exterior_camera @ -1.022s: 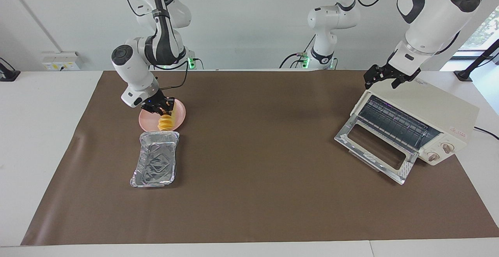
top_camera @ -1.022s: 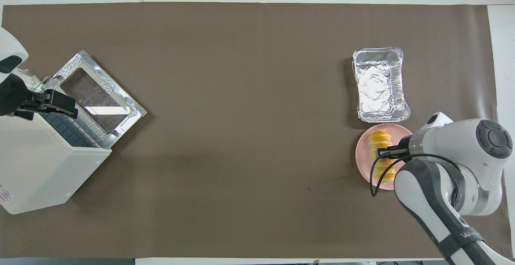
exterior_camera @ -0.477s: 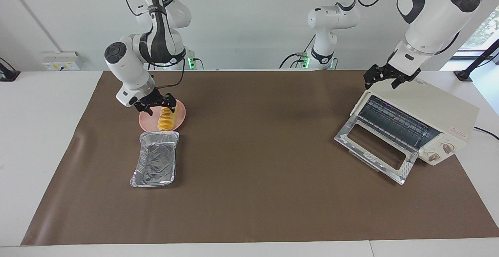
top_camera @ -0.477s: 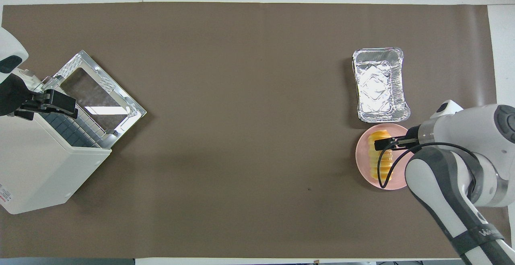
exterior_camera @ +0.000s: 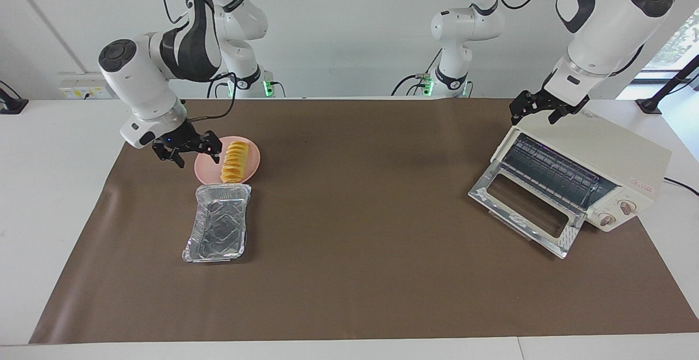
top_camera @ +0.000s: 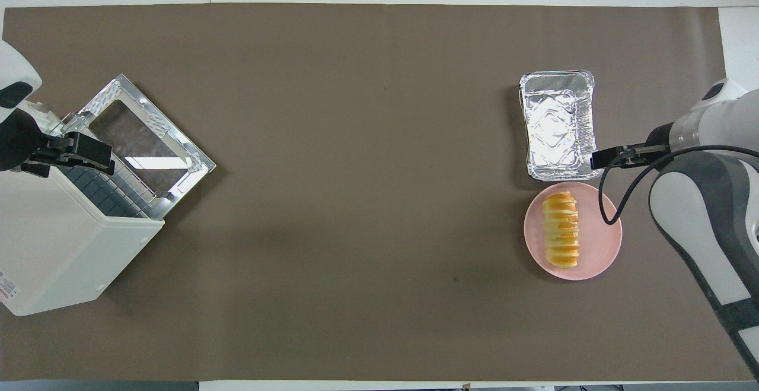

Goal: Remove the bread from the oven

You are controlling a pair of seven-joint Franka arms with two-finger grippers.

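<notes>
The bread [exterior_camera: 234, 161] lies lengthwise on a pink plate [exterior_camera: 203, 170] toward the right arm's end of the table; it also shows in the overhead view [top_camera: 561, 229] on the plate [top_camera: 600, 241]. My right gripper [exterior_camera: 188, 151] is open and empty, raised over the mat beside the plate, apart from the bread; it also shows in the overhead view [top_camera: 595, 159]. The cream oven [exterior_camera: 622, 155] stands at the left arm's end with its glass door [exterior_camera: 523, 212] folded down and its rack [exterior_camera: 551, 171] bare. My left gripper [exterior_camera: 537, 110] hangs open over the oven's top edge.
A crinkled silver foil tray [exterior_camera: 218, 229] lies empty just beside the plate, farther from the robots; it also shows in the overhead view [top_camera: 557, 125]. A brown mat [exterior_camera: 360, 272] covers the table. The oven [top_camera: 53, 242] sits angled on the mat's corner.
My right gripper has let go of the bread, risen and drawn away from the plate toward the table's end. The bread now lies whole on the plate. The left arm has not moved.
</notes>
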